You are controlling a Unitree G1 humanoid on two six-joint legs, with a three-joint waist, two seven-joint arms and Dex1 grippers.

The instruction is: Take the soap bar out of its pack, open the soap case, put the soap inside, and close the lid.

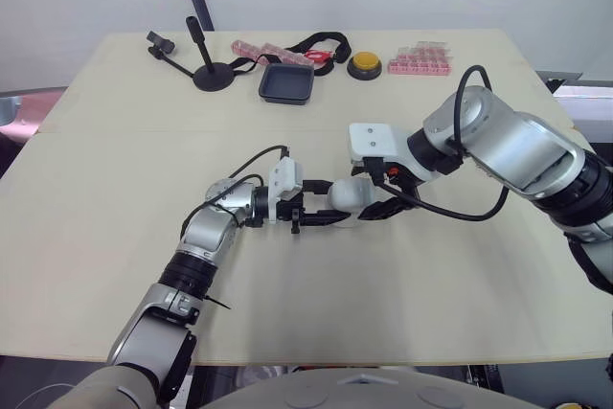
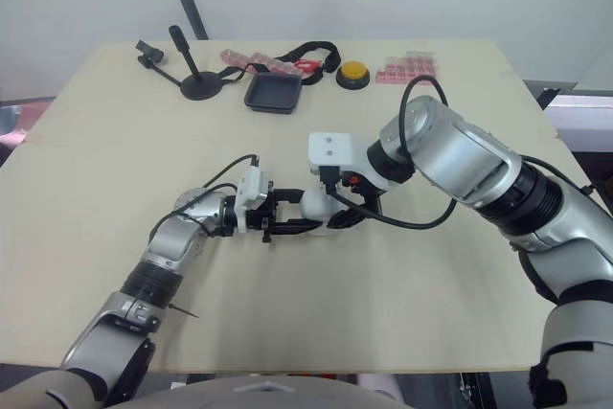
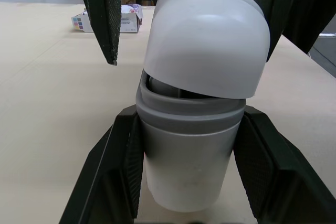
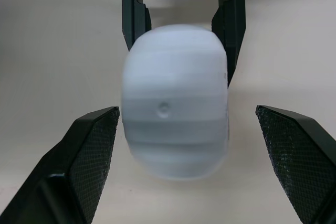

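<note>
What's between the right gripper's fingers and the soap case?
Only bare table. In the right wrist view the right gripper is open, its fingers flanking the soap case without touching it.

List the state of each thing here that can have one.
soap case: lid ajar, inside hidden.
left gripper: shut on the soap case.
right gripper: open, fingers either side of the lid, not touching.
dark tray: empty.
</note>
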